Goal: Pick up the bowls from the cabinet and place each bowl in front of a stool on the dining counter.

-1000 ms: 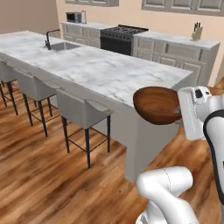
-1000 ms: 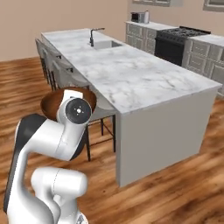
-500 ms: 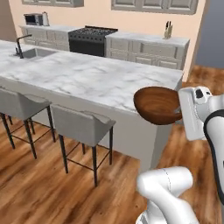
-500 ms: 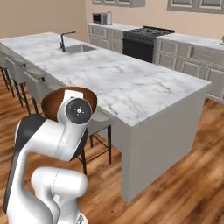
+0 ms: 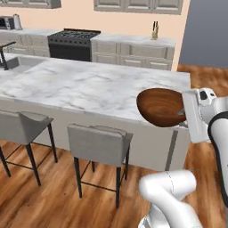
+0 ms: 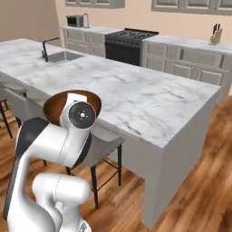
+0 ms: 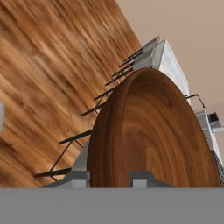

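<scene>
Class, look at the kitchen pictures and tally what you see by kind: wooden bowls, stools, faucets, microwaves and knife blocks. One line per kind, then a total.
Wooden bowls: 1
Stools: 4
Faucets: 1
Microwaves: 1
Knife blocks: 1
Total: 8

Wooden floor point(image 5: 26, 205), peach wall point(image 5: 80, 18)

A home kitchen: beyond the jaws stretches a long marble table point(image 5: 84, 87) with an inset sink point(image 6: 63, 56) and black faucet point(image 6: 45, 47), stools point(image 5: 100, 144) tucked alongside, a black stove point(image 5: 73, 43), a microwave point(image 6: 74, 20), a knife block point(image 5: 154, 31), grey cabinets point(image 6: 195, 63) and wood flooring point(image 6: 199, 190).
</scene>
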Available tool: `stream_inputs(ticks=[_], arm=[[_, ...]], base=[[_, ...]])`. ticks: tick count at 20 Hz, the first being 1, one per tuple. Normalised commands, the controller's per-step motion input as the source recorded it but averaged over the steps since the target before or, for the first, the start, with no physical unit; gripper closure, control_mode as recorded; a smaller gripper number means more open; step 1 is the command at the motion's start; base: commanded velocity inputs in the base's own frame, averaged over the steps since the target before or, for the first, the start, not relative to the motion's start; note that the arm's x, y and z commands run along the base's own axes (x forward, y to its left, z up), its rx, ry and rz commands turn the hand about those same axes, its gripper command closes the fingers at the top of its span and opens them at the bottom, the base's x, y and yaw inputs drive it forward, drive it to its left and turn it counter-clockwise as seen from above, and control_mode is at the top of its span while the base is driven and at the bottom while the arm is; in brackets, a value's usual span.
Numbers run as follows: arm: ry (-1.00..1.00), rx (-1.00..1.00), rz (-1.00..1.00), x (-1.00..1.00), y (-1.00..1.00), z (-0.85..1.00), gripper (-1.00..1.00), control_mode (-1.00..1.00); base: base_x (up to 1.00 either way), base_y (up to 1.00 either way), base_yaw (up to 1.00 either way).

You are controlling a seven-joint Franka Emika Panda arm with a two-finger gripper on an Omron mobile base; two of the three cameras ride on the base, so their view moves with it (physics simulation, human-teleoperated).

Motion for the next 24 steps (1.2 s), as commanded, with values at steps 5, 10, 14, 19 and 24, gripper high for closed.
stream_inputs(ticks=[5,10,14,19,24], arm=[[0.0,0.0,0.0,0.0,0.0,0.0,1.0,1.0],[0.0,0.0,0.0,0.0,0.0,0.0,1.0,1.0],[0.0,0.0,0.0,0.0,0.0,0.0,1.0,1.0],[0.0,0.0,0.0,0.0,0.0,0.0,1.0,1.0],[0.0,0.0,0.0,0.0,0.0,0.0,1.0,1.0]], base=[[0.57,0.67,-0.26],[0.71,0.3,-0.24],[0.58,0.22,-0.21],[0.5,0.19,-0.19],[0.66,0.28,-0.18]])
